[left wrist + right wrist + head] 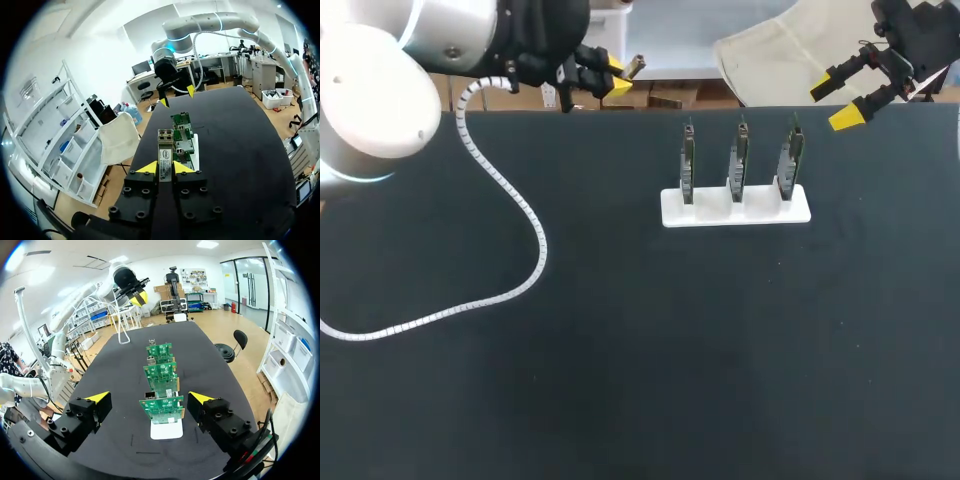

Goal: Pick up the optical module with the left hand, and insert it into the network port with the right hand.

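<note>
- The left gripper [166, 167] was clamped on the optical module [165, 150] — one yellow tip pressed on each of its sides, with the module's metal end sticking out ahead of the fingers.
- In the head view that gripper hung over the far edge of the table [620, 350], left of the middle, with the module pointing right.
- A white coiled cable [520, 220] ran from the left arm and hung in a loop over the left part of the table.
- The right gripper [837, 103] was at the far right corner, its fingers spread wide apart with nothing between them.
- Ahead of the right gripper, three green circuit boards [161, 407] stood upright in a white holder [166, 430], one behind the other in its wrist view.
- A small metal network port [149, 395] showed on one side of the nearest board.
- In the head view the holder sat on the far half of the table, right of the middle — between the two grippers and well apart from both.
</note>
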Robot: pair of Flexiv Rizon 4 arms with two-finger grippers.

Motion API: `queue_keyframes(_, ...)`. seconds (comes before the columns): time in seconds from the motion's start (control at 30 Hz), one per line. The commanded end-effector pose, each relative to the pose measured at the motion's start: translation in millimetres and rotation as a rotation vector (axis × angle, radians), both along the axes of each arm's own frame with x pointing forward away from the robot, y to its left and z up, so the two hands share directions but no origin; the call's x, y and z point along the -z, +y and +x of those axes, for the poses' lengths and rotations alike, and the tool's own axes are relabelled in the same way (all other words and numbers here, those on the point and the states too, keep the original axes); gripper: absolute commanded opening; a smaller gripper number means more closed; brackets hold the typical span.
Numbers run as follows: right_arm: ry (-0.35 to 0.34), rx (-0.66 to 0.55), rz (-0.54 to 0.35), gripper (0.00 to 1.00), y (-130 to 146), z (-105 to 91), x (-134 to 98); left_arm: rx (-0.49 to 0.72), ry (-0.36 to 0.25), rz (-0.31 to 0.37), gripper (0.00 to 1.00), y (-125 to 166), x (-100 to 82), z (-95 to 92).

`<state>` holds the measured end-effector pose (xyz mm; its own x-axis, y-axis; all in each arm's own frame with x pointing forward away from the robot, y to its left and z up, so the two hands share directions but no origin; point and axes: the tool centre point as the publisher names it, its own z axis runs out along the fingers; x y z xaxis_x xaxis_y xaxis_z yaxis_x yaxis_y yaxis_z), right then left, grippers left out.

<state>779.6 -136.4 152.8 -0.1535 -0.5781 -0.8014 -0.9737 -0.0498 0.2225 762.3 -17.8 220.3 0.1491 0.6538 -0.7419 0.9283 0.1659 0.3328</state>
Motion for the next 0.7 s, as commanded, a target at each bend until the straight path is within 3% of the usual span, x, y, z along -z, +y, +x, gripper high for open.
queue_keyframes(0.03, -0.006, 0.006, -0.001, 1.0, 0, -3.5, 0, 0.006, -0.039, -0.057, 0.0, -10, -1.8, 5.7)
queue_keyframes(0.23, -0.006, 0.006, -0.001, 1.0, 0, -3.5, 0, 0.103, -0.124, -0.137, 0.0, -49, -24.0, 31.5)
queue_keyframes(0.5, -0.006, 0.006, -0.001, 1.0, 0, -3.5, 0, 0.182, -0.186, -0.249, 0.0, -84, -52.2, 48.3)
queue_keyframes(0.7, -0.006, 0.006, -0.001, 1.0, 0, -3.5, 0, 0.224, -0.168, -0.303, 0.0, -101, -59.6, 50.8)
